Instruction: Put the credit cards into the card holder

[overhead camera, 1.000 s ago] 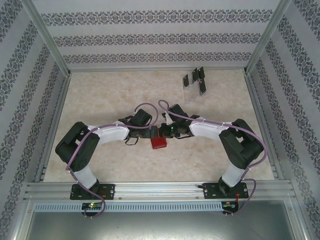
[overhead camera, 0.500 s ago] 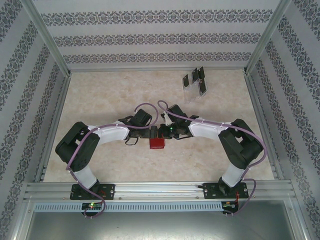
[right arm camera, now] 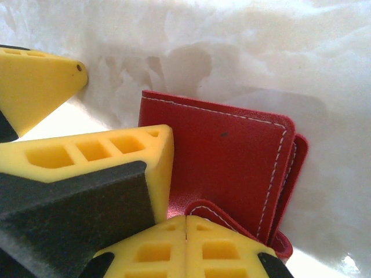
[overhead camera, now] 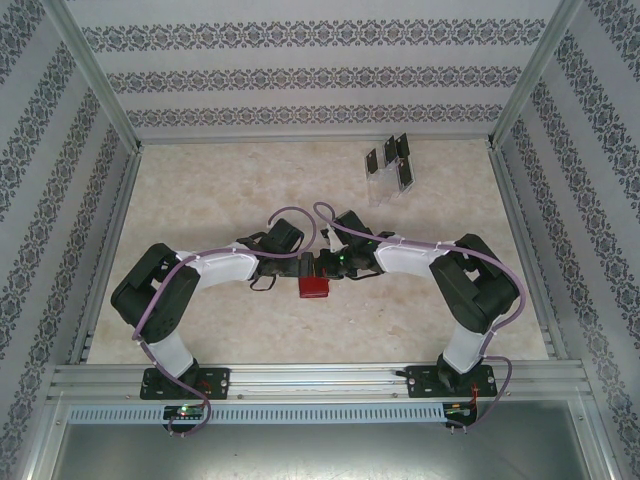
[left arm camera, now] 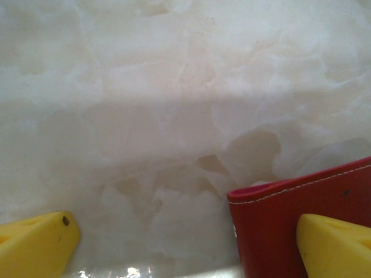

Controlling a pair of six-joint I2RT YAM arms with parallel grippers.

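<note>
Two robot arms meet over a red wallet [overhead camera: 316, 288] near the middle of a pale, marble-patterned bench [overhead camera: 200, 200], a little closer to its near edge than to its far one.

The left gripper [left arm camera: 185, 234] stands spread wide just above the surface. In its own wrist view, one yellow finger sits over bare bench and the other over the wallet's [left arm camera: 272, 223] stitched red cover. The wallet's corner reaches into the gap between them.

The right gripper [right arm camera: 185, 225] comes in from the opposite side with its yellow fingers pressed tightly together, no gap showing along the seam. Its tips rest at a curled-up red flap of the wallet [right arm camera: 226, 156], whose covers lie slightly fanned so that a second red layer peeks out along one side. Whether that flap is caught between the closed tips cannot be told. The left gripper's two fingers also appear in this view, one of them overlapping the wallet's edge.

Dark cards [overhead camera: 405, 175] stand upright in a clear plastic rack [overhead camera: 385, 188] close to the bench's far edge and right of centre, well apart from the wallet and both grippers. About four cards can be made out there, though they are too small to count with certainty.
</note>
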